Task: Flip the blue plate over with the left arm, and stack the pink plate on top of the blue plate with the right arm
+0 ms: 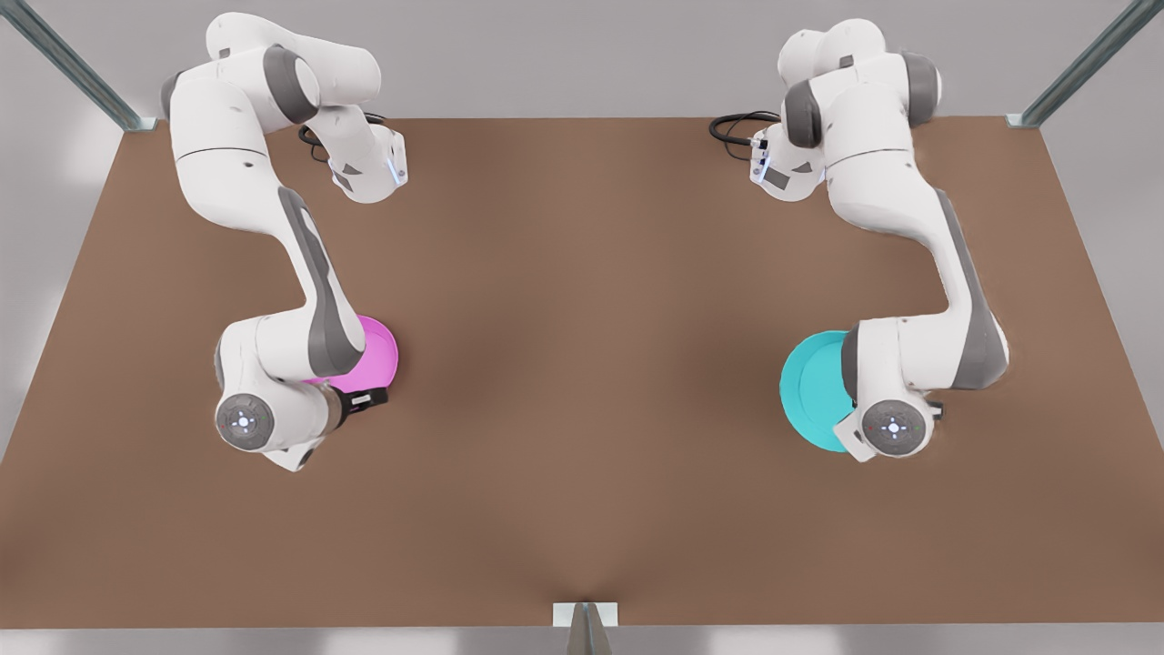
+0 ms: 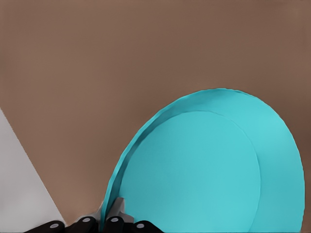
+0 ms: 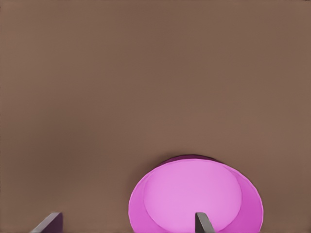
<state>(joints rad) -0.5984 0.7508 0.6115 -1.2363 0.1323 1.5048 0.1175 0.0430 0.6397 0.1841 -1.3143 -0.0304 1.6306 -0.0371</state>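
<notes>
While two plates share the brown table (image 1: 582, 364), the blue plate (image 1: 812, 389) is roughly level, face up, at the front view's right, its rim clamped by the left gripper (image 2: 111, 221). The pink plate (image 1: 377, 355) lies flat at the front view's left, beneath the right gripper (image 3: 127, 224), fingers spread.

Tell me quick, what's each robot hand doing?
Left gripper: shut on the blue plate rim.
Right gripper: open, one finger over the pink plate.
</notes>
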